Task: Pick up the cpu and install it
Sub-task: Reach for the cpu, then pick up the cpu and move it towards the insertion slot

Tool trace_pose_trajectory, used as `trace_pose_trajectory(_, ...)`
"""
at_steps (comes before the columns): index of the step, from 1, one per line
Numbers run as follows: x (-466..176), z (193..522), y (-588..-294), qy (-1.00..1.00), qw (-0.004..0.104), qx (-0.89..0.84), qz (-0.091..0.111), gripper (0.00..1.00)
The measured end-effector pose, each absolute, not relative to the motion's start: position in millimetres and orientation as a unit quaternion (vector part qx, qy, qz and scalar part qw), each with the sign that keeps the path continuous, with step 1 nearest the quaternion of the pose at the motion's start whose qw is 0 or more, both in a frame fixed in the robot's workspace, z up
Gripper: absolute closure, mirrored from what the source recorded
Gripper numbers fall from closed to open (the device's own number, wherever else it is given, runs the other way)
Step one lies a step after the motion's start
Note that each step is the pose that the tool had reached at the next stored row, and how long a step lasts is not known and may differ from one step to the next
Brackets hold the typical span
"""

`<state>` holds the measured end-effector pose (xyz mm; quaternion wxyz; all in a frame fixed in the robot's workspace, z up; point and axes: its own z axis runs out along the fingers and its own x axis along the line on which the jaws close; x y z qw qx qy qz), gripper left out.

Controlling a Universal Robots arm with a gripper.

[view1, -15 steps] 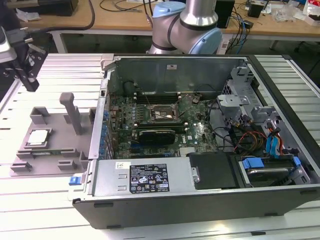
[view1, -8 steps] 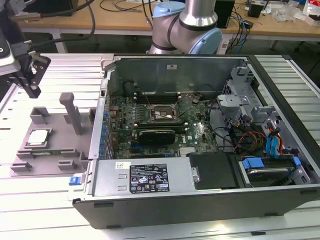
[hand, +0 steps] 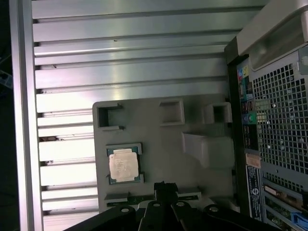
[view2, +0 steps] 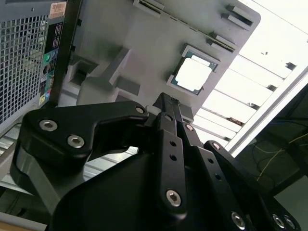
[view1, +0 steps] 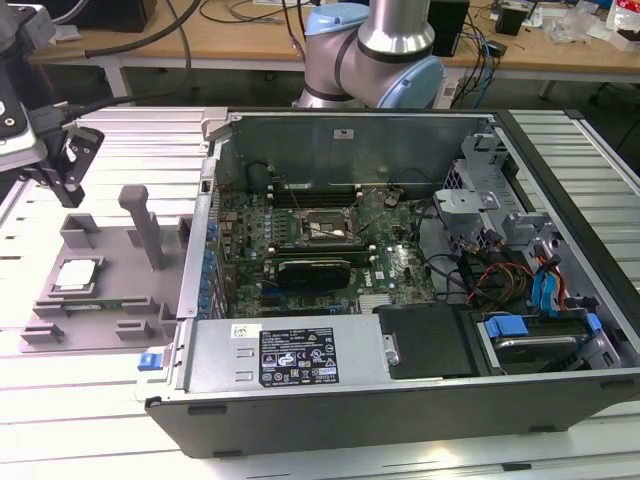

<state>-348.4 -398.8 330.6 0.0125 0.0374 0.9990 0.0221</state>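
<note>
The cpu (view1: 77, 275), a small flat square chip with a pale metal top, lies in a recess of a grey fixture plate (view1: 110, 300) at the exterior view's left, beside the open computer case (view1: 400, 300). In both wrist views the cpu (view2: 193, 75) (hand: 123, 165) lies flat in that recess. My black gripper (view1: 73, 190) hangs in the air above the far part of the fixture, apart from the chip. Its fingers (hand: 163, 188) meet in one narrow tip, shut with nothing between them; the same tip (view2: 166, 103) points toward the plate near the chip.
Inside the case, the motherboard's dark socket frame (view1: 322, 228) sits near the middle, with a long black card (view1: 315, 270) just in front of it. A grey post (view1: 140, 225) stands on the fixture. Cables and drive bays (view1: 530, 290) fill the case's right. The case's perforated rear panel (hand: 281, 115) borders the fixture.
</note>
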Motion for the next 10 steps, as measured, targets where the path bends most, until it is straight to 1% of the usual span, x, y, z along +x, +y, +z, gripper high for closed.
trace_pose_trajectory(10,-353.9,324.1,-398.9,0.999,0.012,0.037,0.022,0.89)
